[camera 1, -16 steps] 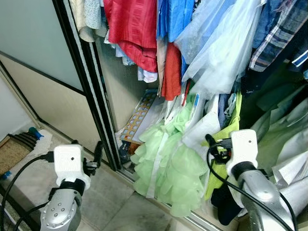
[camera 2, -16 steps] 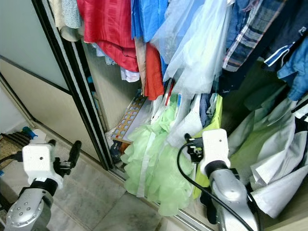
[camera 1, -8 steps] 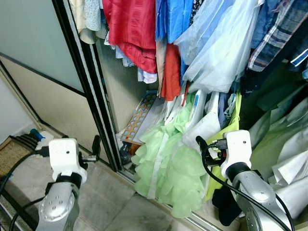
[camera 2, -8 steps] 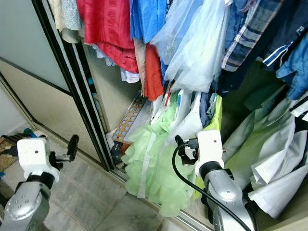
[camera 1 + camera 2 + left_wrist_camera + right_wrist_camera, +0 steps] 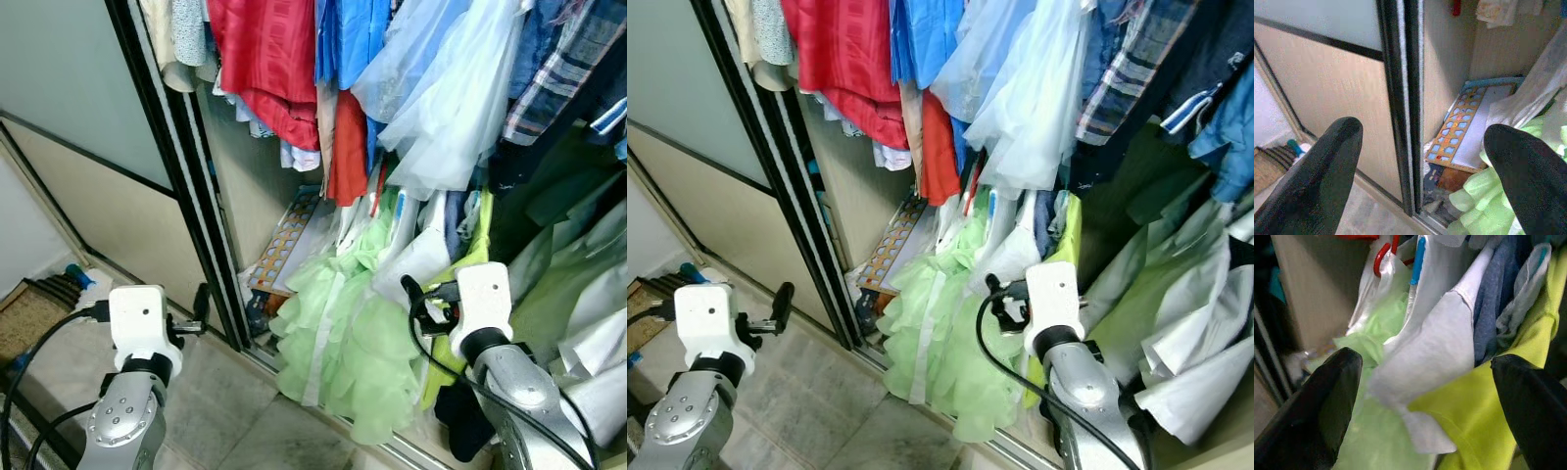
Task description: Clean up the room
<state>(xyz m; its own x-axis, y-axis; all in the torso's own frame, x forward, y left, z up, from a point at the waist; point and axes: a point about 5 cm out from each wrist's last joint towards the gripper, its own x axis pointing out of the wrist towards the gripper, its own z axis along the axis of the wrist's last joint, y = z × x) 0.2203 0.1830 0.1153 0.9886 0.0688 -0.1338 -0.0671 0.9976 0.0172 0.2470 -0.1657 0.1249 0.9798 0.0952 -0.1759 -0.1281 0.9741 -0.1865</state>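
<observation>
No writing can be read anywhere. Nearest, the left hand (image 5: 1420,171) hangs released, fingers (image 5: 1317,171) spread, over the grey tiled floor (image 5: 225,411) in front of the black sliding door frame (image 5: 186,196). The right hand (image 5: 1425,416) is also released, empty, just before a white garment (image 5: 1425,367) and a yellow-green shirt (image 5: 1488,401). A pale green ruffled dress (image 5: 343,333) spills over the closet's bottom track. Behind it, a patterned board (image 5: 1459,127) leans against the closet wall. Above hang a red garment (image 5: 265,59), blue ones and a plaid shirt (image 5: 558,69), tightly packed.
</observation>
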